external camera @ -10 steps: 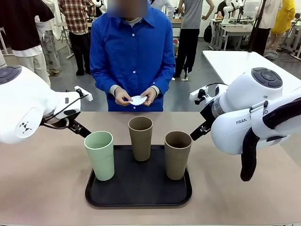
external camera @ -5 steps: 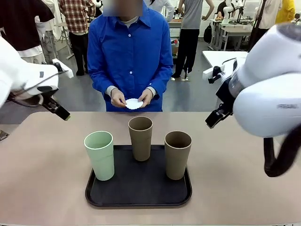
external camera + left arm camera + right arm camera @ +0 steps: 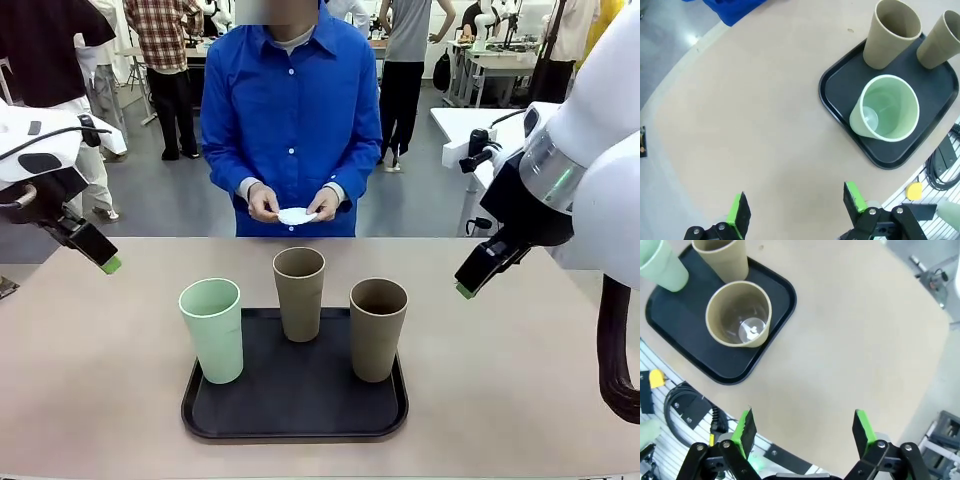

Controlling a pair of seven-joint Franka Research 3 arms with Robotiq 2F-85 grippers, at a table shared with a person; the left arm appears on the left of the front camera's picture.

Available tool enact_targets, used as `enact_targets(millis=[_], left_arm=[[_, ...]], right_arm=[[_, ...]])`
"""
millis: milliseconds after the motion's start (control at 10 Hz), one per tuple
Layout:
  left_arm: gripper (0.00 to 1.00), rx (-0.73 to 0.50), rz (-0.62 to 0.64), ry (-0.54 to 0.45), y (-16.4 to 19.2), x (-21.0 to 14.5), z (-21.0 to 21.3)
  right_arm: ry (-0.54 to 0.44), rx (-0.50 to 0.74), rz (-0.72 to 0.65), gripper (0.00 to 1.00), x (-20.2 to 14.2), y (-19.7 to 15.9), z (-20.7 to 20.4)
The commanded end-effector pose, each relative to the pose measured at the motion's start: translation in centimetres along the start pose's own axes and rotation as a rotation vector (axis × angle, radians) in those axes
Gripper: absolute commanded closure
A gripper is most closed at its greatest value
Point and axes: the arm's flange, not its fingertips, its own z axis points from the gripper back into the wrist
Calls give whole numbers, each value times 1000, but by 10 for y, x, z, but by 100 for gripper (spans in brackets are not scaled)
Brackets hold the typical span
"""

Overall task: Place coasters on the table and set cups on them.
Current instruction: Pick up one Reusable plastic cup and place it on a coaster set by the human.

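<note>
Left gripper [image 3: 795, 207] spread wide, right gripper [image 3: 804, 429] likewise — three cups [image 3: 299, 292] on tray [image 3: 295, 420]

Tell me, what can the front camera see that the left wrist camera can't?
Front view: a person holding a white coaster at the far side, and the right gripper. Left wrist view: the mint cup down to its inside bottom, and the left gripper wide open. Both: that cup and two tan cups on the black tray on the table.
</note>
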Motion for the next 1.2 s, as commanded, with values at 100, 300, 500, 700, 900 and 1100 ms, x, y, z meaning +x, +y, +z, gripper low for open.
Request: enact_targets(millis=[100,300,500,700,900,1100], left_arm=[[0,-230,157,-40,17,-23,-14],[0,-625,363,-190,57,-41,-10],[0,-886,606,-231,119,-63,-43],[0,-972,765,-253,150,-100,-73],[0,-1030,818,-266,183,-135,-70],[0,-1028,860,-290,183,-146,-58]], right_arm=[[-101,251,-107,0,-19,-22,-11],[-292,754,-390,0,-43,-69,-16],[-338,1000,-619,0,-78,-133,-38],[-358,1060,-752,0,-122,-172,-58],[-361,1115,-823,0,-154,-192,-68],[-334,1119,-836,0,-171,-194,-66]])
